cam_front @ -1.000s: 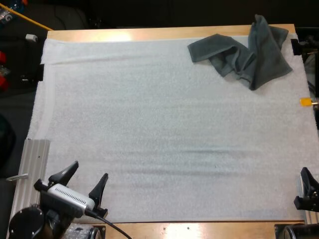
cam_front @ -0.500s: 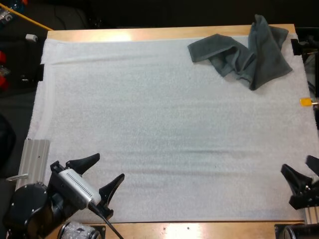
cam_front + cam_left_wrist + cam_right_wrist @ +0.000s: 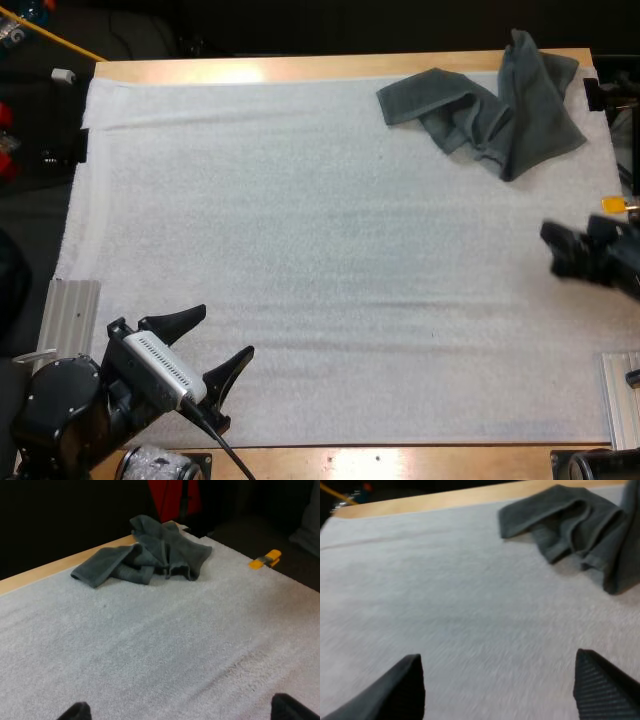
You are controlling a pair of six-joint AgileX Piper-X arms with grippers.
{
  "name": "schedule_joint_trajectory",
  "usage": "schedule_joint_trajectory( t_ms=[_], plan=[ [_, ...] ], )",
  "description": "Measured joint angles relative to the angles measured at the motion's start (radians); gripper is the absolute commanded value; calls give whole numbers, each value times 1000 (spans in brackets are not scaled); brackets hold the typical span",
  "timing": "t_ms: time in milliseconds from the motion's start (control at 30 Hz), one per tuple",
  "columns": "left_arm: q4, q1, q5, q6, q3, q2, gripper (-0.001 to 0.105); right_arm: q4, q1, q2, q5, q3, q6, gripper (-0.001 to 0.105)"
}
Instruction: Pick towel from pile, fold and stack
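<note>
- Bright, even light from above on the mat; shadows are soft and faint.
- Glare on the table wood, upper left of the high view.
- Black beyond the far edge.
- Right gripper is motion-smeared at the right edge.

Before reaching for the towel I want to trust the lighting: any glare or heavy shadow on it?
High view: glare only on the wooden table at its far and near edges, away from the crumpled towel. Left wrist view: towel evenly lit against the white mat. Right wrist view: just soft shadow under its folds.
</note>
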Motion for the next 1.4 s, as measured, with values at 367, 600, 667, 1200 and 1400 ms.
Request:
schedule_joint_trajectory(
  t_ms=[367,600,667,1200,1400],
  plan=[
    [0,0,0,-2,0,0,68,-289,0,401,138,0,148,62],
    [0,0,0,-24,0,0,68,-431,0,577,200,0,195,62],
    [0,0,0,-26,0,0,68,-470,0,626,202,0,219,62],
    [0,0,0,-36,0,0,68,-522,0,971,181,-207,268,75],
    [0,0,0,-47,0,0,68,-544,0,1057,235,-261,286,73]
  ],
)
